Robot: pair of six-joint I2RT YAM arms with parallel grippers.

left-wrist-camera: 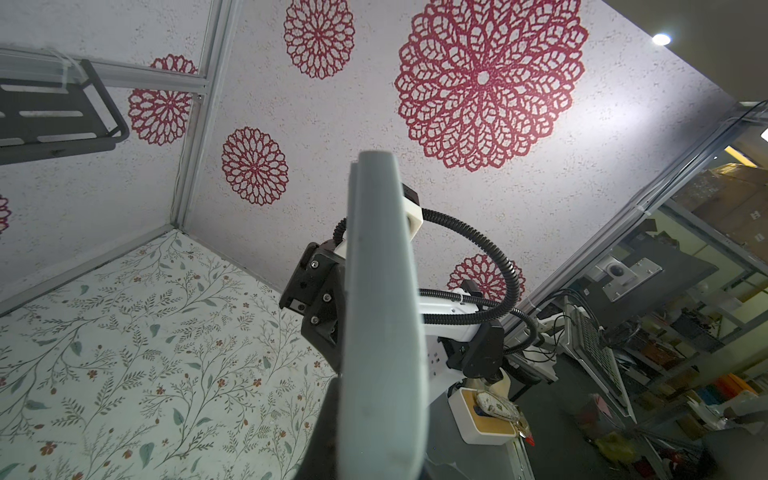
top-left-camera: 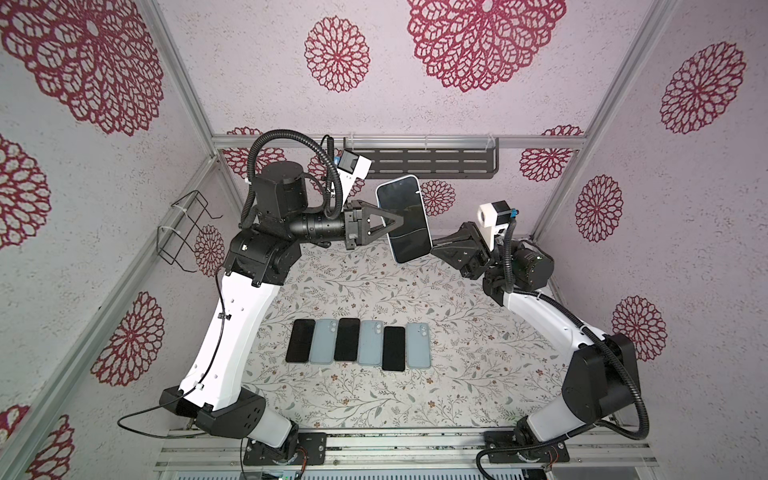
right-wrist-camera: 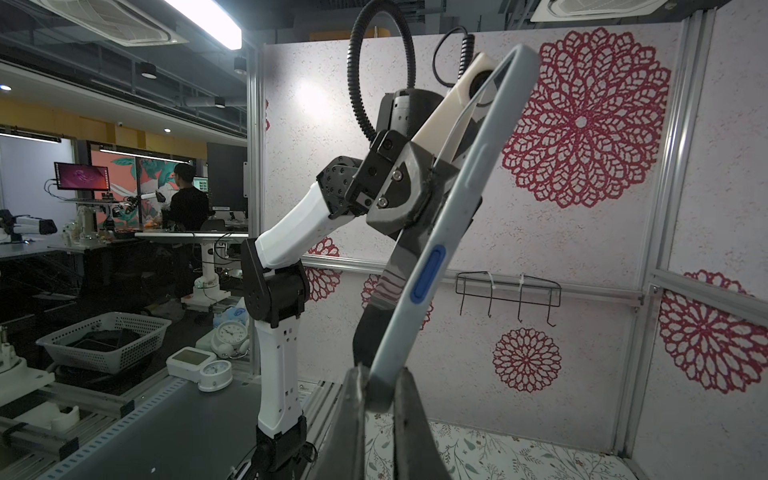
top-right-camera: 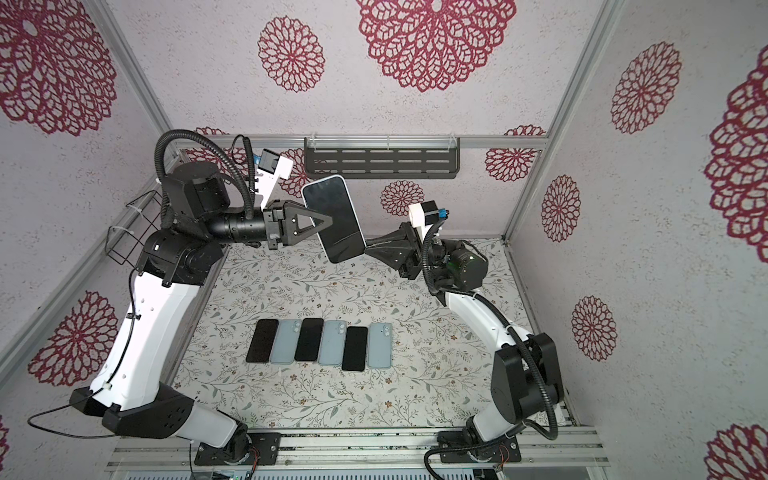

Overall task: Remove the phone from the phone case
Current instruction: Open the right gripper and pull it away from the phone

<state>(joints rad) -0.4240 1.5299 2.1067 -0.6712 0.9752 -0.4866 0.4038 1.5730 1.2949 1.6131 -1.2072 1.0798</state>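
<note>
Both top views look steeply down from high over the near edge of the counter (top-left-camera: 374,395) toward the back wall (top-left-camera: 257,83), far enough off to hold both arms whole, and share nearly the entire scene. The left wrist view sits close behind the left jaws, sighting along the phone case (left-wrist-camera: 382,332) edge toward the right arm (left-wrist-camera: 449,307). The right wrist view, close behind the right jaws, sights along the same case (right-wrist-camera: 436,249) toward the left arm (right-wrist-camera: 286,232).
</note>
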